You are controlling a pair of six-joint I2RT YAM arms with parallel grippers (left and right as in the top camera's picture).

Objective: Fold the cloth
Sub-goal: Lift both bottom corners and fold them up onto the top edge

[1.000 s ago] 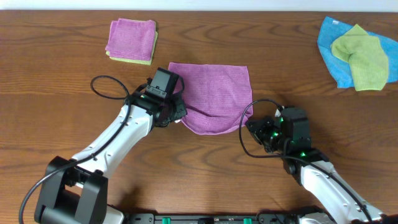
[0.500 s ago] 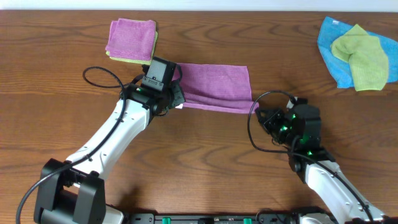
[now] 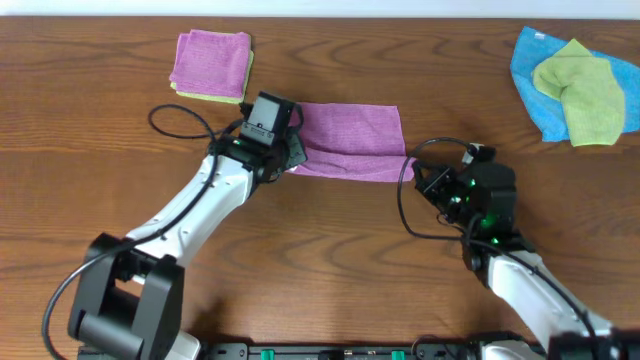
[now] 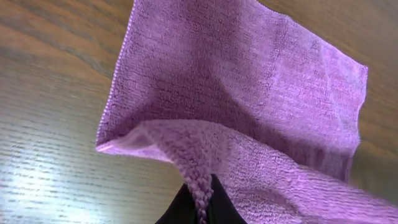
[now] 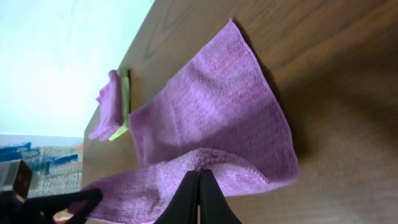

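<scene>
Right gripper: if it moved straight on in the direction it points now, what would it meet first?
Probably the cloth itself: the right gripper, shut on its near edge, points across the part lying flat on the table.

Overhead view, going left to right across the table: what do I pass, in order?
stack of folded cloths, purple on top → left gripper → the cloth, its near edge lifted and the far part still flat → right gripper → bright blue cloth with a crumpled lime-green cloth lying on it
</scene>
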